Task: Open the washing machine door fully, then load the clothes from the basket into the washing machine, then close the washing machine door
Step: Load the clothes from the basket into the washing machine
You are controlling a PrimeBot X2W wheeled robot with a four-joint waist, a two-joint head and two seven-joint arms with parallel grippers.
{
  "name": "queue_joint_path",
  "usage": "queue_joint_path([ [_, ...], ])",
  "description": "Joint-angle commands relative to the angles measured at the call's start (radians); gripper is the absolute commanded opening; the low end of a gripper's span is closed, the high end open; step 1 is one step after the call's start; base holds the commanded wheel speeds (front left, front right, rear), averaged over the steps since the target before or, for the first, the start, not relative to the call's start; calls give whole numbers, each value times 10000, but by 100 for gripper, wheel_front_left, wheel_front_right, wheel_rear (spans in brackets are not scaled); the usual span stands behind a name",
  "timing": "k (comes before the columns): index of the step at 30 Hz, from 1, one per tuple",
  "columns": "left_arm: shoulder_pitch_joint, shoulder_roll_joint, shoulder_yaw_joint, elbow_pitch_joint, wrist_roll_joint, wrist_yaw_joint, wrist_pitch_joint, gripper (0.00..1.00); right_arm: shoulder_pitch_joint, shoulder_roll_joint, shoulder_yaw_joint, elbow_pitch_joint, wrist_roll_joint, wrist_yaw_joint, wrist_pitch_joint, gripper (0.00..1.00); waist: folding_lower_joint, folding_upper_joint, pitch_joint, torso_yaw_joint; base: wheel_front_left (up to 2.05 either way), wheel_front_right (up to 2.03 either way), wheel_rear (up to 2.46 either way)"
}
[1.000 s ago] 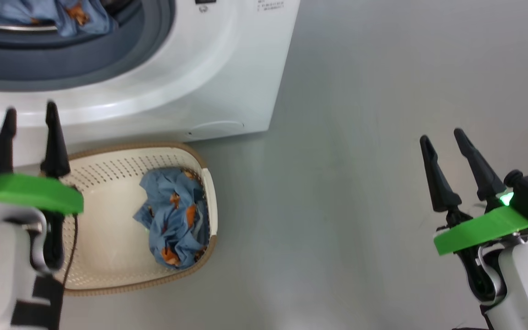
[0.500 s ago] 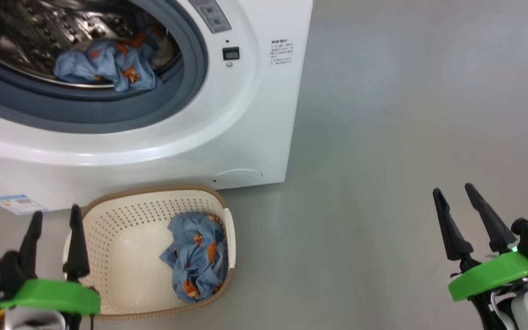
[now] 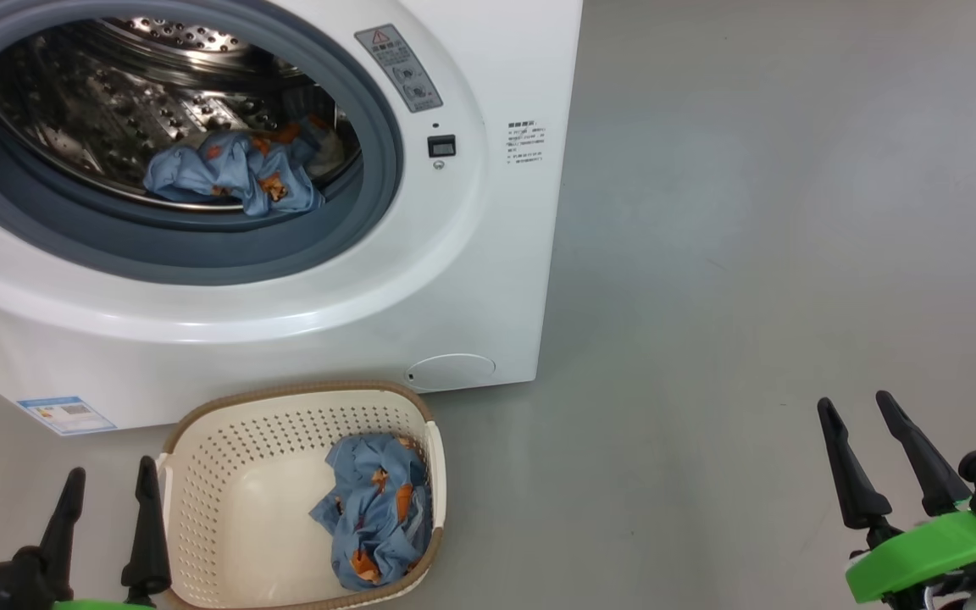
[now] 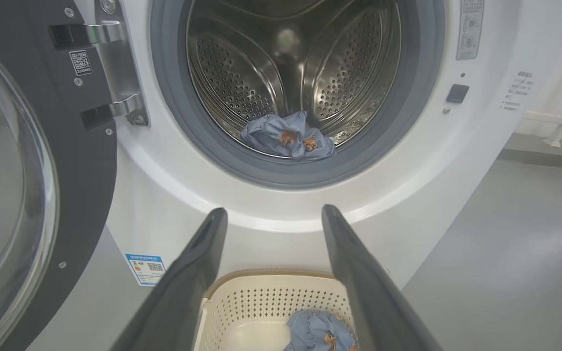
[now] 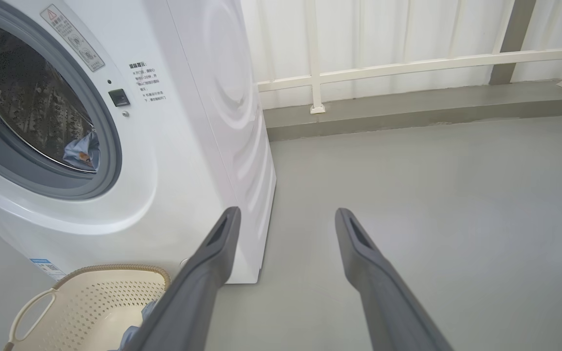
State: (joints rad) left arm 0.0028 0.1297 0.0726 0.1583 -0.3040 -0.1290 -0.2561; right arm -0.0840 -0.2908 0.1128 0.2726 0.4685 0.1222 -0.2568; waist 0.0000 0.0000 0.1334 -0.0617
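One clothes (image 3: 378,508) bundle, basket (image 3: 225,474) right side (prob. soft, light); pinch top fold. L gripper (image 3: 112,468), R gripper (image 3: 852,400) wide, empty.

A smooth grey floor (image 3: 751,254) spreads wide on the right, with soft patches of light. At its far edge runs a low grey kerb (image 5: 408,109). A white railing (image 5: 408,66) stands on the kerb, and behind it is a pale ribbed wall (image 5: 383,24) with a grey-brown post (image 5: 508,39) at the far right.
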Motion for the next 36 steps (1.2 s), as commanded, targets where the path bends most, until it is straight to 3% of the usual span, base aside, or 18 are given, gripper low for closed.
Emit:
queue_joint_path([
  [1, -6, 97, 405, -346, 106, -17, -57, 100, 201, -246, 125, -253, 104, 85, -49, 100, 0, 0, -30, -1, 0, 0, 0],
  [15, -72, 34, 282, -147, -104, -17, -57, 100, -15, -158, 97, -349, 60, 85, -49, 100, 0, 0, 369, -38, 0, 0, 0],
  [36, -3447, 327, -1458, 3910, -882, -17, -57, 100, -2027, 453, 347, -687, -80, 85, -49, 100, 0, 0, 3592, -396, 0, 0, 0],
])
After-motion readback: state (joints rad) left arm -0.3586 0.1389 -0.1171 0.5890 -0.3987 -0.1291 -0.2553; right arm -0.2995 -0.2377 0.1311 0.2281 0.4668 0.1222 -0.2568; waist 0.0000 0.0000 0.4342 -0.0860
